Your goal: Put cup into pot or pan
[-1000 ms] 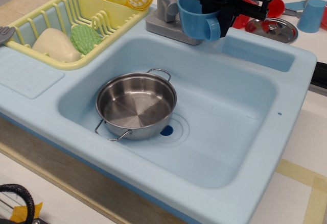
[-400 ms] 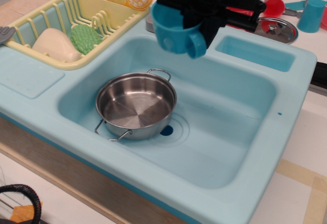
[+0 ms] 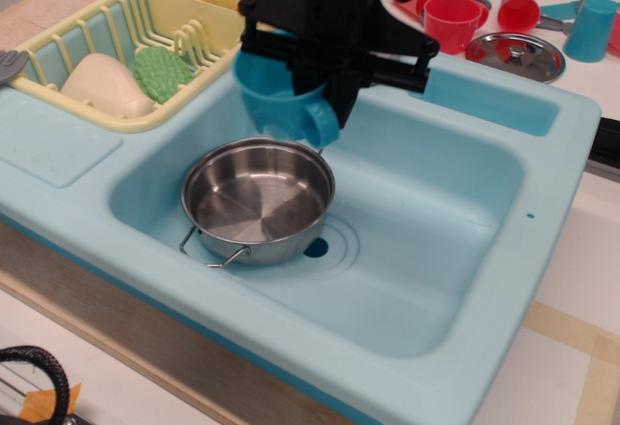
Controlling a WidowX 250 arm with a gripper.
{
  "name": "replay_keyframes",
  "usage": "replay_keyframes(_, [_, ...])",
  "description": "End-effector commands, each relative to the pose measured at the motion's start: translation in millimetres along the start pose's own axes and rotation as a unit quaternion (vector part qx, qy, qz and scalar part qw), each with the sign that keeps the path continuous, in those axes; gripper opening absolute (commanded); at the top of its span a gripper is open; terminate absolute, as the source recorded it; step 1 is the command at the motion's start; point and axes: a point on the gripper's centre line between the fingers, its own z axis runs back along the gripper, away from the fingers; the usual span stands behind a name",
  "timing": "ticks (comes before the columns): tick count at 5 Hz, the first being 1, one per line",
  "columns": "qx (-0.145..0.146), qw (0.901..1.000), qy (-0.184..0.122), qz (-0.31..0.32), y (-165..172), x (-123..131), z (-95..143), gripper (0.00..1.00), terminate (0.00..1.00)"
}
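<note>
Cup [image 3: 276, 106] held by claw [image 3: 315, 81] above empty pan [image 3: 257, 199].

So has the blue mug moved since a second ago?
Yes. The mug, held in the gripper, has travelled left and down from beside the faucet to just above the pan.
</note>
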Motion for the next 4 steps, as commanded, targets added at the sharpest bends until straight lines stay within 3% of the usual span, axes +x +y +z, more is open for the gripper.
replay_keyframes(1, [-0.012, 0.9998, -0.008, 0.016, 8.9, 5.0, 5.0, 0.0, 0.0])
replay_keyframes(2, [-0.021, 0.9993, 0.006, 0.031, 10.7, 4.8, 3.4, 0.0, 0.0])
replay_keyframes(3, [-0.042, 0.9981, -0.002, 0.045, 12.9, 1.5, 2.9, 1.0, 0.0])
replay_keyframes(4, [-0.042, 0.9981, -0.002, 0.045, 12.9, 1.5, 2.9, 1.0, 0.0])
